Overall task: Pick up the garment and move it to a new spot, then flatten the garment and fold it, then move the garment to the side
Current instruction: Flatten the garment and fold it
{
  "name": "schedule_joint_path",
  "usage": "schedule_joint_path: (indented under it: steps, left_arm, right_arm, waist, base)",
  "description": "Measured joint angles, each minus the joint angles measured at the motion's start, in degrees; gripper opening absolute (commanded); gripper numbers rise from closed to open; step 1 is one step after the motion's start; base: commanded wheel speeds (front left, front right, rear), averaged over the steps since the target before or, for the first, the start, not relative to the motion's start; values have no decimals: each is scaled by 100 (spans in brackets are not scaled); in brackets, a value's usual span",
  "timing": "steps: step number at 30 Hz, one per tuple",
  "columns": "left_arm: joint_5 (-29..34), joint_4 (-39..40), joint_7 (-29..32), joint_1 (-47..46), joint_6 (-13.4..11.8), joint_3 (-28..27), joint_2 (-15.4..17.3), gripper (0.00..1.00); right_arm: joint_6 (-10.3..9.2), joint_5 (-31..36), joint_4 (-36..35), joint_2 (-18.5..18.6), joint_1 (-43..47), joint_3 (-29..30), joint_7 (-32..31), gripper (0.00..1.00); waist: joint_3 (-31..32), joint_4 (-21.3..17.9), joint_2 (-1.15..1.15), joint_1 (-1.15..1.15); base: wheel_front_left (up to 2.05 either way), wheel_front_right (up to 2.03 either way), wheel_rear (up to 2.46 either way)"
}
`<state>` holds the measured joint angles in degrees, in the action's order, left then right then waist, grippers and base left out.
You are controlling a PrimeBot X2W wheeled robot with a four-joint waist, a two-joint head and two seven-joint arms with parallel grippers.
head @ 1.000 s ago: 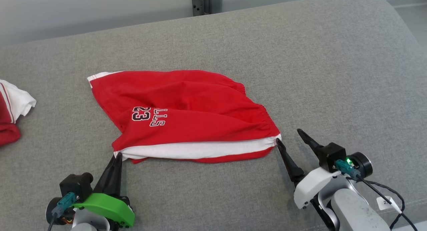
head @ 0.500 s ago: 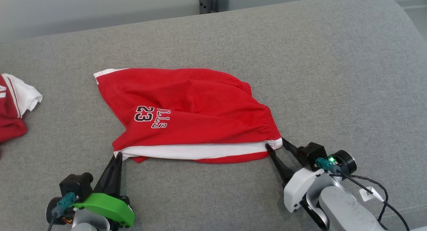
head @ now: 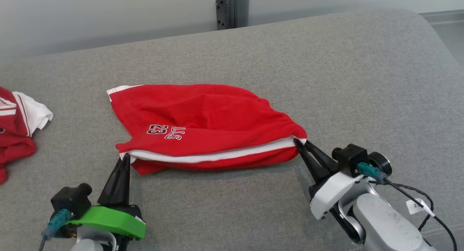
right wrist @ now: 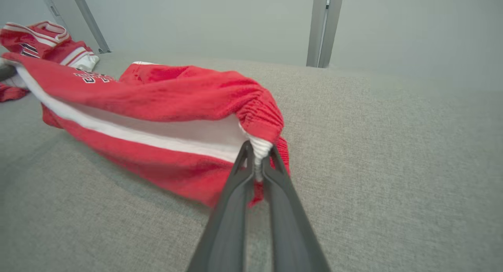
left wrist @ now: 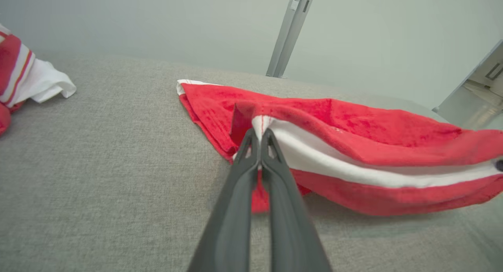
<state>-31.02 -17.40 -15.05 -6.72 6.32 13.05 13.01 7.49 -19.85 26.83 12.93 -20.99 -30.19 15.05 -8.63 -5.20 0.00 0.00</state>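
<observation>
Left claw [head: 124, 157] was clamped on the red shorts [head: 203, 120] at the near-left corner. Right claw [head: 298, 142] was clamped on the waistband corner. The near edge hung just above the grey cushion [head: 362, 80].

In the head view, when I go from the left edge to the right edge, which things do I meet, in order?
A crumpled red and white garment → left gripper → red fabric shorts with a white stripe and the number 23 → right gripper. Each gripper pinches one near corner of the shorts.
</observation>
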Motion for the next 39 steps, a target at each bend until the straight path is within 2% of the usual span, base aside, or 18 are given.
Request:
schedule_joint_path:
  steps: [6,11,19,24,27,31,35,39]
  left_arm:
    - [-327,1029,129,115,49,-22,99,0]
    - [-633,2173,487,157,54,-131,263,0]
    - [-835,4052,1328,-291,-229,-443,720,0]
    - [-920,4503,1891,-864,-386,-554,970,0]
    - [-962,4363,2131,-1245,-425,-570,1035,0]
    - [-1062,3819,2382,-1855,-393,-506,1103,0]
    - [-1007,2997,2536,-2802,-324,-399,1129,0]
    - [-651,2062,2543,-4208,-254,-283,1159,0]
  right_arm:
    - [0,-116,-1110,145,214,331,0,0]
    - [0,-115,-2156,314,395,740,-12,0]
    - [0,-53,-3853,537,459,1303,-553,0]
    - [0,89,-4419,541,389,1541,-904,0]
    - [0,79,-4404,513,178,1470,-1054,0]
    - [0,65,-3893,586,-493,1250,-1144,0]
    - [0,8,-3070,555,-1675,1004,-1025,0]
    - [0,141,-2087,435,-3184,793,-739,0]
  waist:
    - [278,-46,0,0]
    - [523,-71,0,0]
    - [822,-80,0,0]
    - [802,-72,0,0]
    - [693,-70,0,0]
    - [453,-58,0,0]
    - [115,-25,0,0]
    - [-301,37,0,0]
  base:
    - [0,0,0]
    - [0,0,0]
    - [0,0,0]
    - [0,0,0]
    - [0,0,0]
    - [0,0,0]
    - [0,0,0]
    - [0,0,0]
